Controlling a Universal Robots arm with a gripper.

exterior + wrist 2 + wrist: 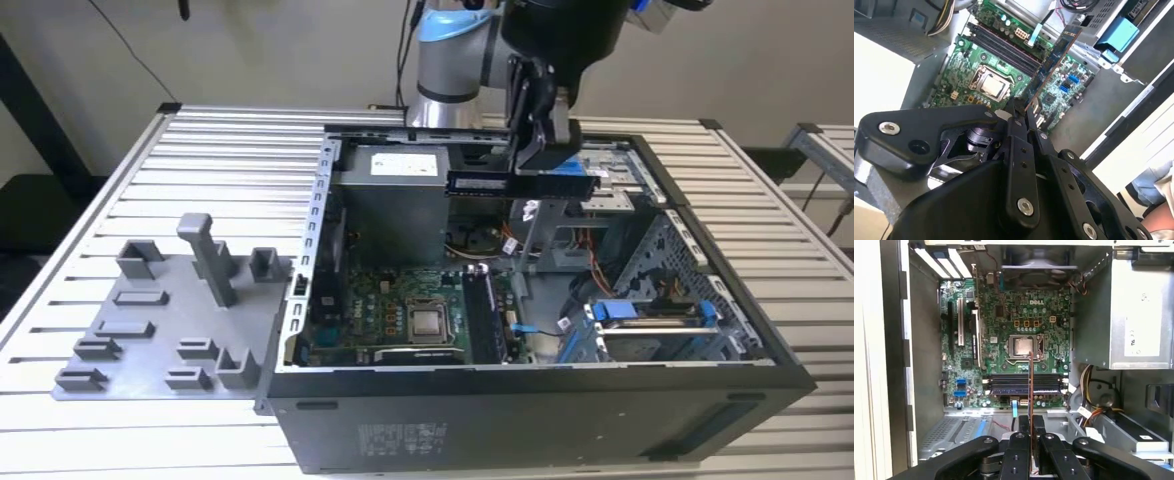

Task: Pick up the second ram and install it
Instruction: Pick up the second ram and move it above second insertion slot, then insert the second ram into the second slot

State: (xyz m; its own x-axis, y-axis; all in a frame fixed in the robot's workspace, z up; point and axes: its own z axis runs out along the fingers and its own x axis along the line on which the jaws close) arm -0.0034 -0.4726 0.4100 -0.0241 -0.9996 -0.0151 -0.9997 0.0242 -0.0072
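The second ram (514, 184), a long dark narrow stick, hangs level above the open computer case (534, 400), over its far half. My gripper (543, 162) is shut on it from above. In the second wrist view the ram (1053, 57) juts out from between the fingers (1015, 131) over the green motherboard (961, 65). In the first wrist view I see the ram (1030, 385) edge-on, crossing the row of memory slots (1004, 383) well above them, with the gripper (1030, 424) clamped on its near end.
A grey plastic tray (147, 330) with blocks and posts lies on the slatted table at the exterior view's left. Inside the case are the processor socket (430, 322), the power supply (394, 165), a drive cage (647, 325) and loose cables (527, 245).
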